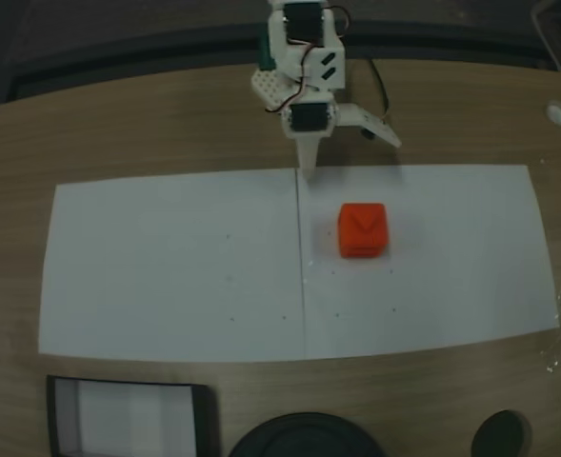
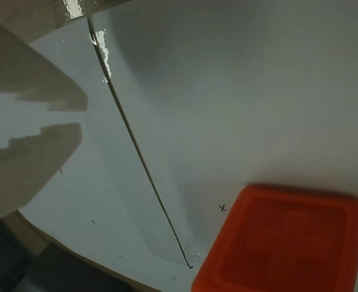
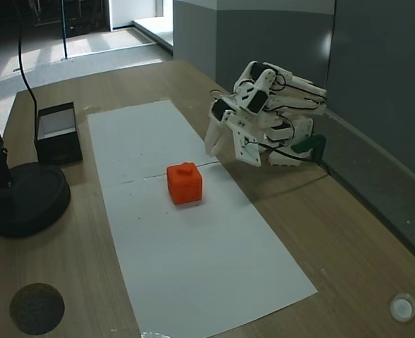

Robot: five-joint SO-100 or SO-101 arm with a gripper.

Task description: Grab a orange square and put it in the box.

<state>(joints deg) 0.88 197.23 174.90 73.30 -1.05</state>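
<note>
The orange square (image 1: 362, 229) rests on white paper, right of the seam between two sheets; it also shows in another fixed view (image 3: 184, 183) and at the bottom right of the wrist view (image 2: 282, 243). My gripper (image 1: 351, 157) hangs open and empty just behind the cube, near the paper's far edge, with its fingers spread apart. In the side fixed view the gripper (image 3: 230, 156) is to the right of the cube without touching it. The white fingers (image 2: 33, 67) enter the wrist view from the left. The box (image 1: 128, 419), a black frame with a white floor, sits at the near left corner (image 3: 58, 130).
A round black base (image 3: 24, 197) with a thin pole stands beside the box (image 1: 304, 438). A small dark disc (image 3: 36, 308) and a white cap (image 3: 403, 306) lie on the wooden table (image 3: 334, 232). The paper (image 1: 175, 267) between cube and box is bare.
</note>
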